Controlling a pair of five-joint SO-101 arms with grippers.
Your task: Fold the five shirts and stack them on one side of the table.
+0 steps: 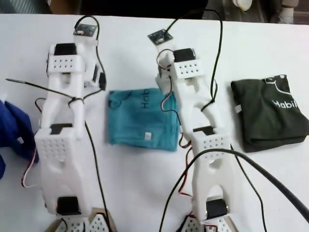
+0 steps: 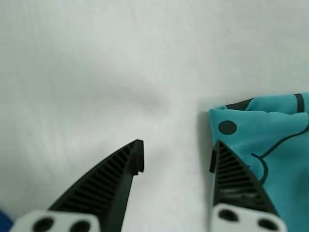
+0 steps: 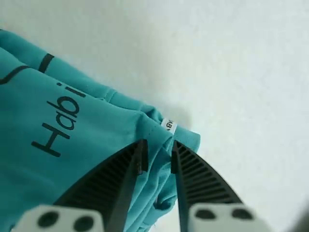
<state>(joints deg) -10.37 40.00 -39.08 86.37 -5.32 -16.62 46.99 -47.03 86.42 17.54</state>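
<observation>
- Between my arms: teal shirt (image 1: 142, 123) folded, right gripper (image 3: 157, 147) pinching its corner, left gripper (image 2: 177, 147) spread just beside it.
- Table edges: dark shirt (image 1: 270, 116) folded; blue shirt (image 1: 12, 128) crumpled; stacking, I judge, outstanding.

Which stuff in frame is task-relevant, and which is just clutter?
Job:
- teal shirt
- dark green shirt, folded
- blue shirt
- left pincer, open beside the teal shirt
- right pincer, pinching the teal shirt

Lying about:
- cables
- white object past the table
</observation>
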